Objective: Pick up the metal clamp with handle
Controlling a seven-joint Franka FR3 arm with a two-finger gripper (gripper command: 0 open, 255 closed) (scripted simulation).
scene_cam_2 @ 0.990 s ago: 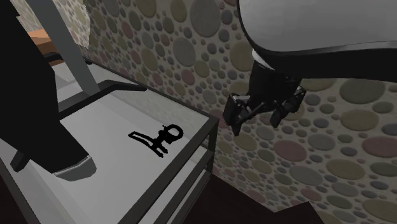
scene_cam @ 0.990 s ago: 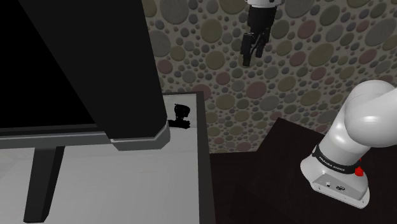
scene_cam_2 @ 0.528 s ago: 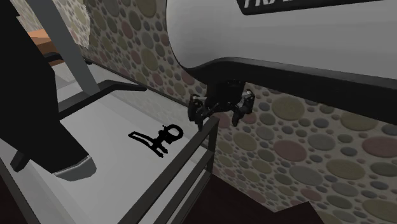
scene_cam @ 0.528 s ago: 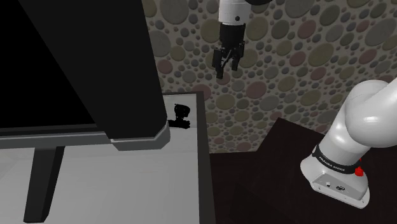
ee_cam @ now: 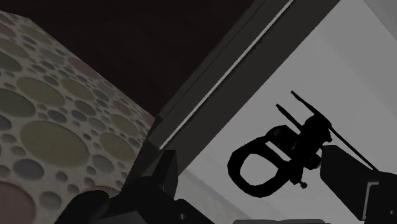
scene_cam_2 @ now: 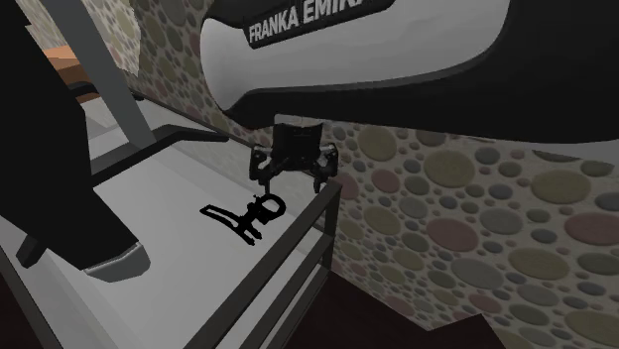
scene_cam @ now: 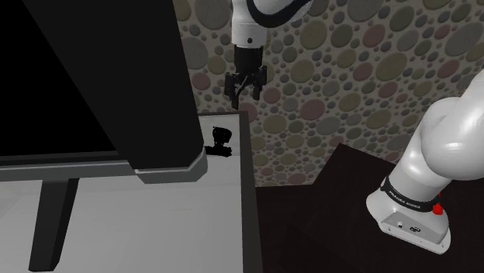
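The clamp (scene_cam: 221, 143) is drawn all black, with a ring-shaped handle and thin rods. It lies on the grey table top (scene_cam: 155, 225) close to the far edge beside the wall. My gripper (scene_cam: 244, 91) hangs open above and slightly to the shoulder view's right of the clamp, fingers pointing down. In the second exterior view the gripper (scene_cam_2: 291, 176) hovers over the table's raised rim (scene_cam_2: 322, 213), with the clamp (scene_cam_2: 253, 211) just below it. The wrist view has the clamp (ee_cam: 280, 156) under the spread fingers (ee_cam: 159, 184), untouched.
A big black screen-like block (scene_cam: 101, 77) on dark legs (scene_cam: 54, 217) stands right beside the clamp on the shoulder view's left. The pebble-patterned wall (scene_cam: 349, 70) rises just behind. The table has a dark raised rim (scene_cam: 250, 202). My base (scene_cam: 411, 209) sits on a dark stand.
The gripper has swung to the shoulder view's left and come lower, from beyond the table's edge to a spot over the rim near the clamp. The clamp has not moved.
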